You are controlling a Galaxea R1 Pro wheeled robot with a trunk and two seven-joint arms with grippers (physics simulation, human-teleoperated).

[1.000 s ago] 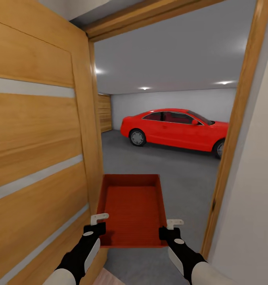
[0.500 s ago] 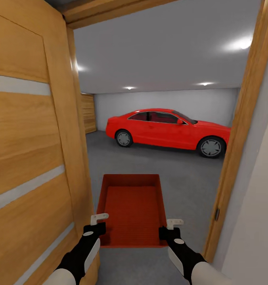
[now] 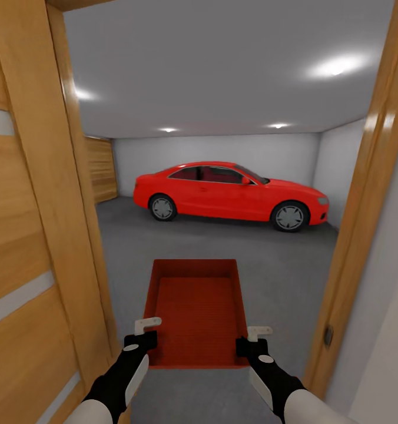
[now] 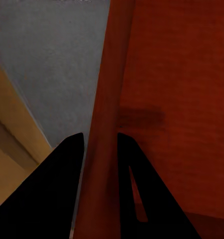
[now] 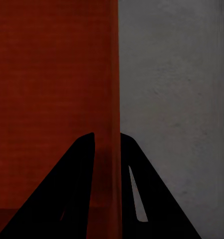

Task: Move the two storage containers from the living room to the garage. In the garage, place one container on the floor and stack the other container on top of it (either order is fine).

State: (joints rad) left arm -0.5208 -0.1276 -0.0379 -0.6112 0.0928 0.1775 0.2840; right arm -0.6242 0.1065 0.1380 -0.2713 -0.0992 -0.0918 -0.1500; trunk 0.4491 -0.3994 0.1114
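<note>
Both end effectors hold one storage container point(image 3: 196, 312): the left end effector point(image 3: 145, 331) pinches its left wall and the right end effector point(image 3: 253, 339) pinches its right wall, each closed tight on the thin side. One orange-red box is carried above the dark grey floor point(image 3: 281, 265) in a wooden doorway point(image 3: 364, 206). Beyond is the garage with one red car point(image 3: 228, 194), white walls and no writing to read.

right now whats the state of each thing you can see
storage container: empty, level, held off the floor by both side walls
left gripper: shut on the container's left wall
right gripper: shut on the container's right wall
wooden door: swung open
red car: parked, doors shut
</note>
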